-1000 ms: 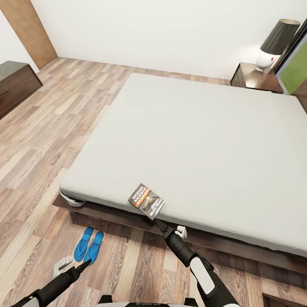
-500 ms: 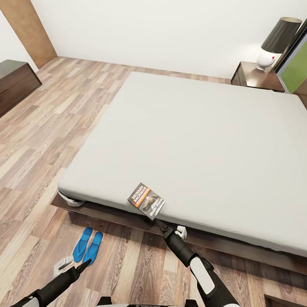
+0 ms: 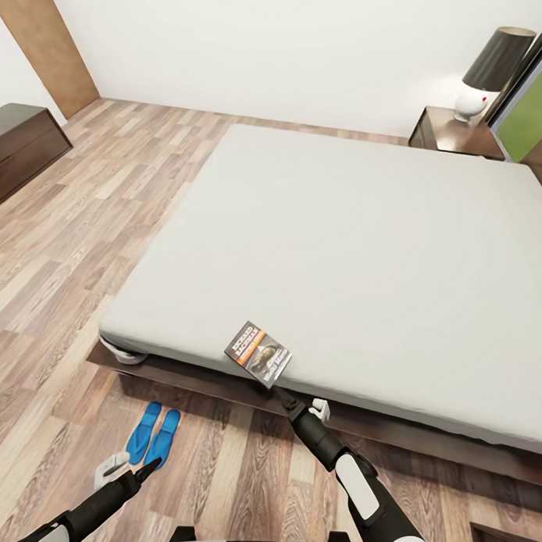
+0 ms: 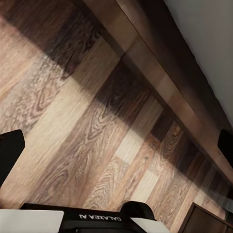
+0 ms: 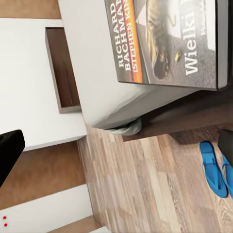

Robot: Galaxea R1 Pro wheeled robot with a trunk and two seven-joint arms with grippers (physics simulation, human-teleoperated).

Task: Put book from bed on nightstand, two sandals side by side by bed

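Black-and-orange book (image 3: 258, 353) lies at the near edge of the bed (image 3: 342, 250), overhanging the mattress edge slightly, about 6 o'clock in the head view. Right end effector (image 3: 281, 394) sits just below the book; its fingers are wide apart, with nothing between them. Right wrist view shows the book (image 5: 167, 41) cover close up, cut off at the frame edge. Two blue sandals (image 3: 153, 435) lie side by side on the floor (image 3: 61, 240) at 7 o'clock. Left end effector (image 3: 149, 469) near them, looks open. Nightstand (image 3: 455, 133) with lamp (image 3: 491, 72) at 1 o'clock, partly cut off.
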